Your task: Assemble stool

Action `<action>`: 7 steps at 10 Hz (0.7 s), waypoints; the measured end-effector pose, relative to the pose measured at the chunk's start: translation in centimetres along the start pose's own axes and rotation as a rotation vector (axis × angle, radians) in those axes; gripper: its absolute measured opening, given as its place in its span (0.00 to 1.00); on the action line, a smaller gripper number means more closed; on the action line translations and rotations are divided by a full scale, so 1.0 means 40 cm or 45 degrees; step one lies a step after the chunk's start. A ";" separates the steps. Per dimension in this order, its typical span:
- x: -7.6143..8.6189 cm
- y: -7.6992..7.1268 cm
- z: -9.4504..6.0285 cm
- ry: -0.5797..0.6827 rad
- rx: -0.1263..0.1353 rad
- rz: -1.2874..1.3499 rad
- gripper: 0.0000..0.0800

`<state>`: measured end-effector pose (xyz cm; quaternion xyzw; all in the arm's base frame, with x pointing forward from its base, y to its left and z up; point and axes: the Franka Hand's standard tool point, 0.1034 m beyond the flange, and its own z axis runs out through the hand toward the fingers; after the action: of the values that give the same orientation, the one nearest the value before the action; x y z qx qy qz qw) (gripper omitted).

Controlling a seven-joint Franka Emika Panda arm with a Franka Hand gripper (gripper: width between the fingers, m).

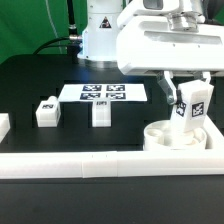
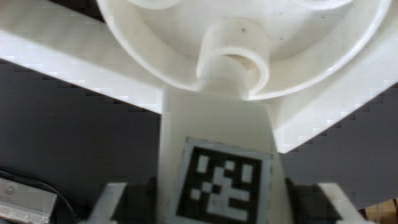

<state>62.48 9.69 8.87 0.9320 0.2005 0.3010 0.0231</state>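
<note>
A: Gripper status?
B: Gripper (image 1: 189,97) is closed on the held leg (image 1: 193,112). Fingers (image 2: 111,206) flank it on both sides, tag facing out.
A: Seat?
B: Seat (image 1: 168,138) sits on the table (image 1: 30,75) at the exterior view's right, just beside the white rail (image 1: 90,163). Held leg's lower end meets a socket (image 2: 237,68); cannot tell whether it is fully in.
A: Others?
B: Second leg (image 1: 45,112) and third leg (image 1: 101,113) lie loose near the marker board (image 1: 103,93).

This is looking like a robotics lab: a marker board (image 1: 103,93) lying on a black worktop (image 1: 30,82), a green backdrop (image 1: 20,20) hanging behind.
</note>
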 end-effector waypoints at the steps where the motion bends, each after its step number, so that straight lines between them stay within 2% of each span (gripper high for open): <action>1: 0.002 -0.007 0.000 0.001 0.003 -0.003 0.41; 7: 0.005 -0.025 -0.001 0.011 0.008 -0.015 0.41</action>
<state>62.26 10.68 8.86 0.9296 0.2069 0.3044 0.0210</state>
